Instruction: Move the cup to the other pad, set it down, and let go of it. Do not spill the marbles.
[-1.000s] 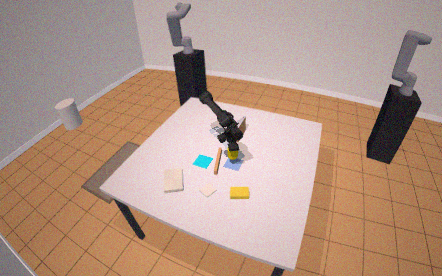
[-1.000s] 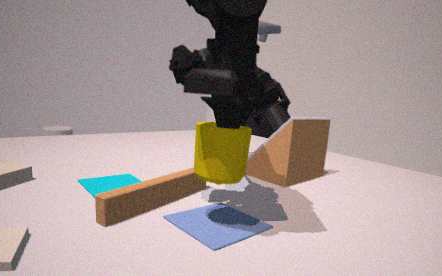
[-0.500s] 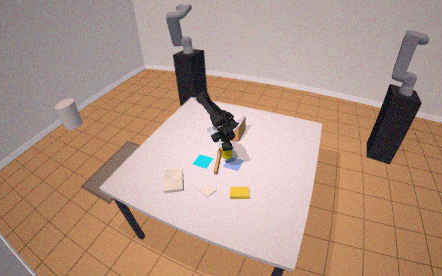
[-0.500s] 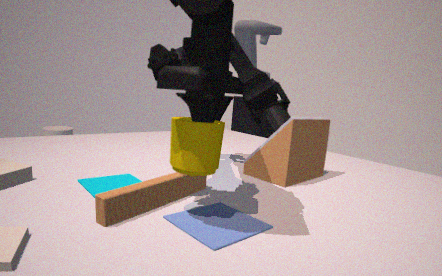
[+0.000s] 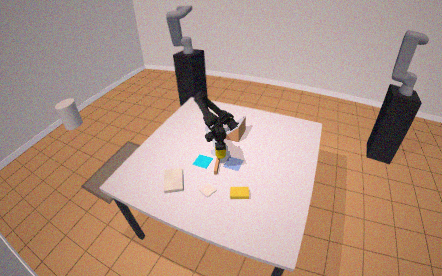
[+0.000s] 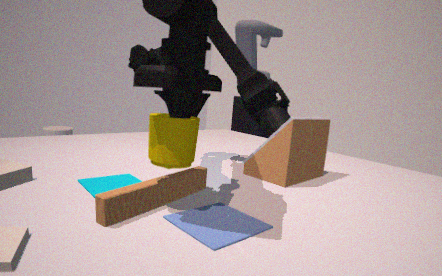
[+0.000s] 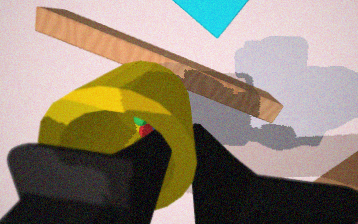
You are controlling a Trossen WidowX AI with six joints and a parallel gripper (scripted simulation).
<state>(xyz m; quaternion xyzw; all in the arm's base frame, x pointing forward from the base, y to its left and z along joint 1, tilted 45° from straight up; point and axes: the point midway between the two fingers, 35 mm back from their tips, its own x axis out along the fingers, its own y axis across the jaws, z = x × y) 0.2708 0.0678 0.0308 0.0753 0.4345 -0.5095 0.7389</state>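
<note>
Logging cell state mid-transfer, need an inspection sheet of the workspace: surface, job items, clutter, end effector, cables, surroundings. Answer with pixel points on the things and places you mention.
Surface: pale tabletop [image 5: 276, 220] [image 6: 376, 220], no spill seen.
Job items: yellow cup [image 5: 220, 153] [image 6: 173, 142] [image 7: 177, 95] held above the table; green marble [image 7: 139, 121] and red marble [image 7: 145, 130] inside; cyan pad [image 5: 203, 161] [image 6: 110, 183] [image 7: 215, 15] and blue pad [image 5: 233, 164] [image 6: 218, 226], nothing on either.
Clutter: wooden bar [image 5: 216, 166] [image 6: 151, 196] [image 7: 155, 60] between pads; wooden wedge [image 5: 238, 131] [image 6: 308, 150]; yellow block [image 5: 239, 192]; two beige slabs [image 5: 173, 180] [image 5: 207, 190].
End effector [image 6: 181, 116] [image 7: 183, 128]: closed on cup.
Cables: nothing seen.
Surroundings: tiled floor, plain walls, two grey arms on black pedestals.
</note>
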